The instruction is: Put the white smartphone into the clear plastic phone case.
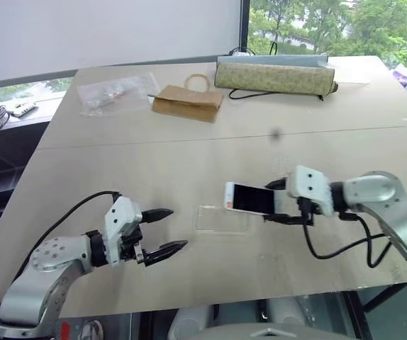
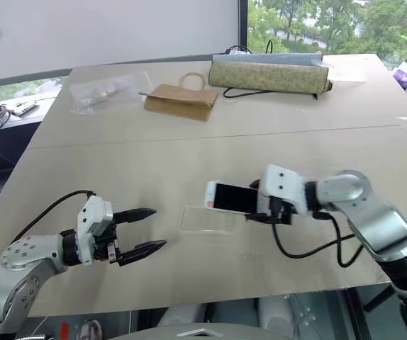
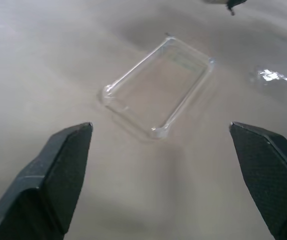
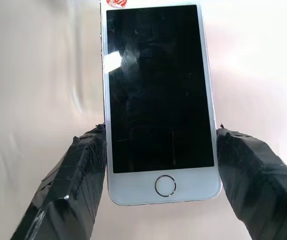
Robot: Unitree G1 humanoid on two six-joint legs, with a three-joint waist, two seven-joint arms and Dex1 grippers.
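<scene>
Just right of the table's middle, the white smartphone (image 1: 249,199) is up off the surface, clamped by its long edges between the two fingers of the right gripper (image 1: 280,205), screen up and its free end poking left over the clear plastic phone case (image 1: 222,219), which lies flat on the table (image 1: 189,156) right under that end. So I'd say we're at the carry-over step; next it needs lining up with the shell and lowering in square. The left gripper (image 1: 164,231) sits a bit left of the case, fingers spread wide, holding nothing, maybe ready to steady it. No readable writing, just a red sticker (image 4: 116,3) on the phone's far end
</scene>
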